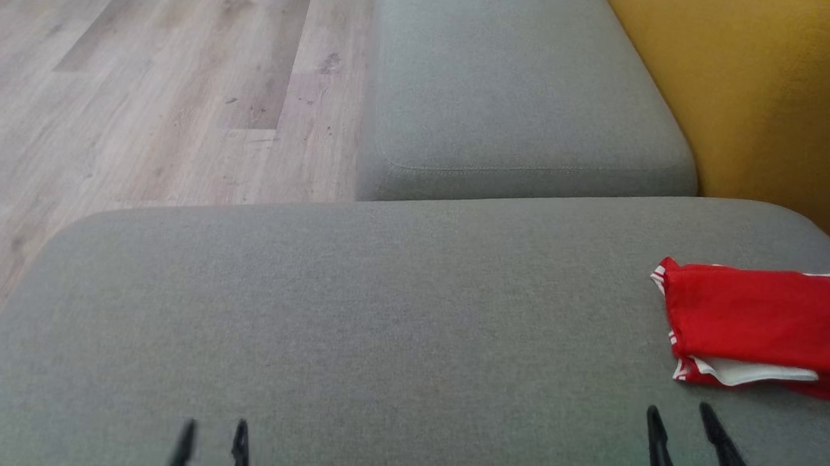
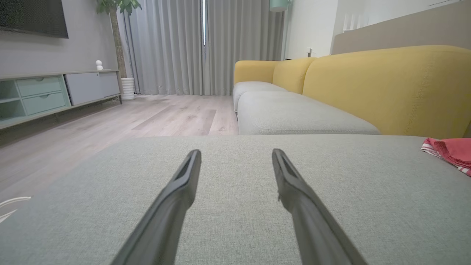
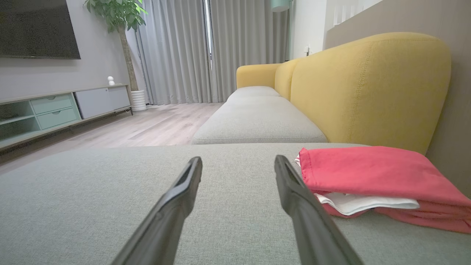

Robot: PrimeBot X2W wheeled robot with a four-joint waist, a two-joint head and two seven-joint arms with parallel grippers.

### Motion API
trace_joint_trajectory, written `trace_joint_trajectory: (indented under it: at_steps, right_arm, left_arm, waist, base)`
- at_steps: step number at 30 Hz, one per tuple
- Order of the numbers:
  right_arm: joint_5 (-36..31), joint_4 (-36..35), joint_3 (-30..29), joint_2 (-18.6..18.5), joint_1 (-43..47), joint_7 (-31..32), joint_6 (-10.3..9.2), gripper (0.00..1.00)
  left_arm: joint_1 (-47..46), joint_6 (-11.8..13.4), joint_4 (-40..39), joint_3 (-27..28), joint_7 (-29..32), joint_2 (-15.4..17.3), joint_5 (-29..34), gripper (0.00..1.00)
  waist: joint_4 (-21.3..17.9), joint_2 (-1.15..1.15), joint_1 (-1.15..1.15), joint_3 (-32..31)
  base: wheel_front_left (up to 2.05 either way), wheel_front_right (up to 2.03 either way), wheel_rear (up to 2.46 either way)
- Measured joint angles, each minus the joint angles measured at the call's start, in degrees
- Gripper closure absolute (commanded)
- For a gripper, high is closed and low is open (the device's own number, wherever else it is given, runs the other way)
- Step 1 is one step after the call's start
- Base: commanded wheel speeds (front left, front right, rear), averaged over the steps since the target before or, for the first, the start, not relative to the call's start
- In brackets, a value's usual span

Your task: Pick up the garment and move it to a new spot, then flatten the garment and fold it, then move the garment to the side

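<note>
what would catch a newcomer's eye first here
The folded red garment with white trim, lying at the right edge of the grey cushion, stands out at once. Beyond it rises the yellow sofa back. The left gripper and right gripper hover open and empty near the cushion's front.

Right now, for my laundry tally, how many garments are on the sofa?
1: a folded red fabric garment with white trim, at the right end of the grey fabric cushion, ahead of the right hand. Its folds may hide another.

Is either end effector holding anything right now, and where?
Nothing: the left end effector and right end effector are open, empty; the garment lies free on the cushion.
</note>
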Motion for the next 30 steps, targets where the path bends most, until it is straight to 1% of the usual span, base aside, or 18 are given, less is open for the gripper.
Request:
trace_joint_trajectory:
  at_steps: [1, 5, 7, 21, 30]
  right_arm:
    - [0.01, 0.45, 0.04, 0.0, 0.01, 0.03, -0.01, 1.0]
    - [0.05, 4.49, 0.22, 0.01, 0.71, 0.13, -0.01, 1.0]
    - [1.09, 5.2, 0.22, 0.02, 1.35, 0.56, -0.01, 1.0]
    - [10.82, 5.61, -0.43, 0.02, 0.58, 2.69, -0.02, 1.0]
    - [17.08, 5.98, -1.24, 0.02, -1.73, 3.97, -0.02, 1.0]
  left_arm:
    - [0.01, 0.02, 0.41, -0.02, 0.02, -0.05, 0.08, 1.0]
    - [1.33, 0.02, 4.33, -0.07, 0.31, -0.26, 0.03, 1.0]
    - [2.13, 0.01, 5.13, -0.01, 0.82, -0.27, -0.99, 1.0]
    - [0.41, -0.94, 5.27, 0.62, 2.88, -0.29, -10.45, 1.0]
    - [-1.13, -1.52, 5.41, 1.92, 4.37, -0.31, -16.59, 1.0]
  waist:
    - [-0.03, 0.0, 0.0, 0.03]
    - [-0.05, 0.0, 0.0, 0.07]
    - [-0.08, 0.0, 0.0, 0.28]
    - [-0.25, 0.0, 0.0, 1.77]
    - [-0.38, 0.0, 0.0, 2.72]
  base:
    - [0.0, 0.0, 0.0]
    - [0.0, 0.0, 0.0]
    - [0.0, 0.0, 0.0]
    - [0.0, 0.0, 0.0]
    - [0.0, 0.0, 0.0]
